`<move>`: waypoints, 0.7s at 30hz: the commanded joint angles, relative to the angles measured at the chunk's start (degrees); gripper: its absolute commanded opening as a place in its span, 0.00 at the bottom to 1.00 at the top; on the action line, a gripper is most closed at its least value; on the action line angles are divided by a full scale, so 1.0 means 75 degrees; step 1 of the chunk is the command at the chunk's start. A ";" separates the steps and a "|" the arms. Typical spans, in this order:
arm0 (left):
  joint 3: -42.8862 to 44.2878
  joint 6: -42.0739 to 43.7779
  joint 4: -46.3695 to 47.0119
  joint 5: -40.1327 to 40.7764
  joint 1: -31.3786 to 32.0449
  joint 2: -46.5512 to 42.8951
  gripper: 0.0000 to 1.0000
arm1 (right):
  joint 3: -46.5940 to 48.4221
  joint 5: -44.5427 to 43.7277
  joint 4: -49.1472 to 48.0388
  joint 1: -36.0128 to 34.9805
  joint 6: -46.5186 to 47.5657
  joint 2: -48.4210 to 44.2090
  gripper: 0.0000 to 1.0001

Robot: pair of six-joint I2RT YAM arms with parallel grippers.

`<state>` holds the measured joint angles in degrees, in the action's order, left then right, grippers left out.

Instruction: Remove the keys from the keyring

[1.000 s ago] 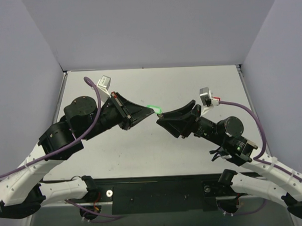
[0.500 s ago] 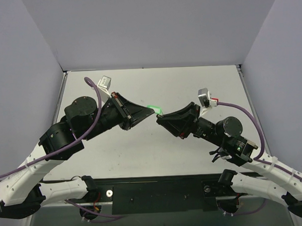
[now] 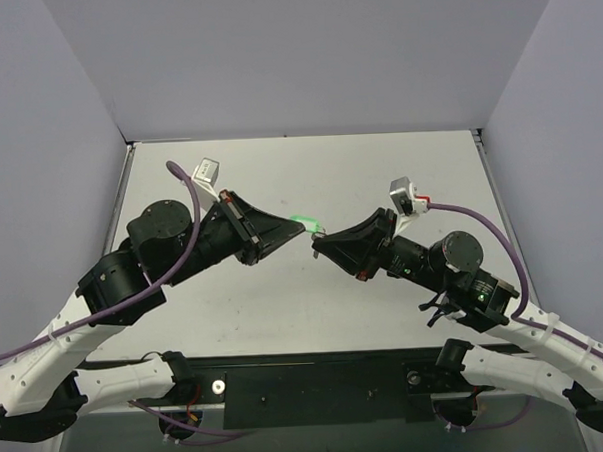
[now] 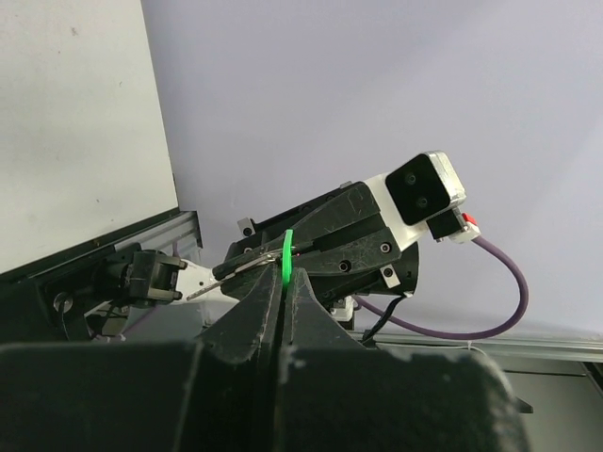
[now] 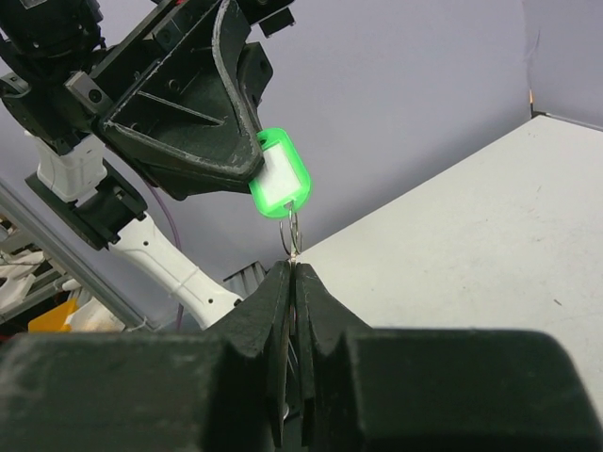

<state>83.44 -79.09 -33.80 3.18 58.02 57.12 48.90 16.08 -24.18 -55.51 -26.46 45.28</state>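
Spanning the gap above the middle of the white table (image 3: 399, 172), the two arms meet nose to nose, and the keyring (image 5: 279, 185) is held in the air between them, clear of the surface.

Left gripper (image 3: 292, 227): jaws pressed together on the upper end of the keyring's bright green oval tag. From its own wrist camera the tag appears edge-on, as a thin green line rising from the seam between the two black fingers. In the overhead view the tag projects from the tip of this gripper towards the right arm.

Right gripper (image 3: 317, 241): jaws together, with only a slight gap between the fingers. Their tips sit directly under the tag's lower end. A slim grey metal piece, taken to be the key (image 5: 295, 247), runs down from the fine wire loop at the bottom of the tag into the seam of these fingers. Only a short length of it shows on that side, and the far end sticks out past the other side of the fingers. Whether the fingers pinch the key alone or the wire loop as well cannot be told.

Tag and right fingertips stand just apart, joined only by the thin metal. A purple cable (image 3: 187, 186) loops over the left arm's wrist. Lilac walls (image 3: 294, 56) enclose the table on three sides.
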 commanded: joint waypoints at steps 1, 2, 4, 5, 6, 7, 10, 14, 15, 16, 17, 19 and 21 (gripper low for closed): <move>-0.0203 -0.0084 0.0405 0.0103 -0.0025 -0.0303 0.02 | 0.0581 0.0328 0.0387 -0.0052 -0.0023 0.0080 0.00; -0.0273 -0.0072 0.0417 0.0127 -0.0013 -0.0362 0.03 | 0.0697 0.0399 0.0644 -0.0041 -0.0023 0.0104 0.00; -0.0425 -0.0060 0.0417 0.0162 -0.0025 -0.0502 0.13 | 0.0908 0.0528 0.1194 -0.0041 0.0012 0.0185 0.00; -0.0554 -0.0049 0.0417 0.0174 -0.0025 -0.0584 0.22 | 0.0979 0.0621 0.1336 -0.0052 0.0035 0.0186 0.00; -0.0613 -0.0049 0.0417 0.0220 -0.0025 -0.0655 0.27 | 0.1061 0.0692 0.1605 -0.0052 0.0036 0.0221 0.00; -0.0787 -0.0049 0.0417 0.0244 -0.0025 -0.0795 0.39 | 0.1096 0.0774 0.1700 -0.0041 0.0024 0.0233 0.00; -0.1175 0.0010 0.0370 0.0407 -0.0025 -0.1112 0.58 | 0.1213 0.0915 0.2179 -0.0052 0.0000 0.0233 0.00; -0.1480 0.0489 0.0241 0.0584 -0.0037 -0.1639 0.65 | 0.1389 0.1336 0.2777 -0.0052 -0.0023 0.0302 0.00; -0.1481 0.0943 0.0241 0.0584 -0.0025 -0.1733 0.66 | 0.1448 0.1523 0.2907 -0.0052 -0.0023 0.0315 0.00; -0.1434 0.1214 0.0195 0.0503 -0.0037 -0.1780 0.67 | 0.1611 0.1675 0.3198 -0.0052 -0.0011 0.0396 0.00; -0.1399 0.1867 0.0136 0.0409 -0.0037 -0.1850 0.68 | 0.1821 0.1955 0.3607 -0.0052 -0.0023 0.0513 0.00; -0.1235 0.2785 -0.0144 0.0210 -0.0025 -0.1874 0.68 | 0.2079 0.2320 0.4100 -0.0052 -0.0023 0.0665 0.00; -0.1199 0.3652 -0.0227 -0.0140 -0.0037 -0.1944 0.68 | 0.2314 0.2660 0.4418 -0.0052 -0.0081 0.0783 0.00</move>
<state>72.16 -66.67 -34.41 5.65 58.00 43.33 61.10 28.51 2.96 -55.59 -26.68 49.67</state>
